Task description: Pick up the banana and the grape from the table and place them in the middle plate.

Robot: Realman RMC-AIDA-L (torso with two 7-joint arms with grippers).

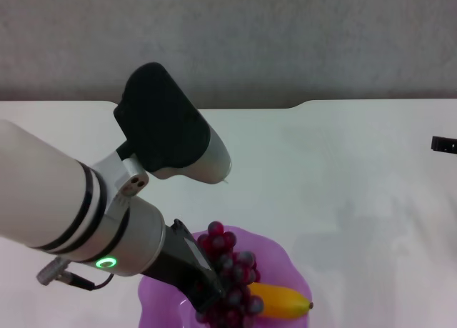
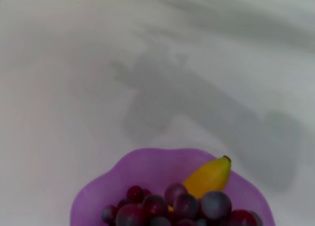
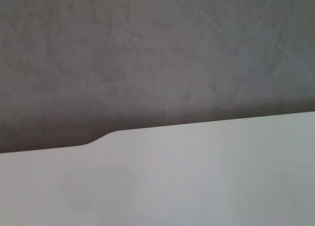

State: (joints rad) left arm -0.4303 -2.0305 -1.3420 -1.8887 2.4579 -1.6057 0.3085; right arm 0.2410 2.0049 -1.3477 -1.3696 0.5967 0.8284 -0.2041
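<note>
The table is white, with a notch in its far edge. The left arm reaches across it to the middle plate, which sits at the near edge. The left gripper is at the grape; its jaw state cannot be determined. The grape hangs from the left gripper, over the plate and the banana. The right gripper shows only at the right edge, jaws unreadable.
</note>
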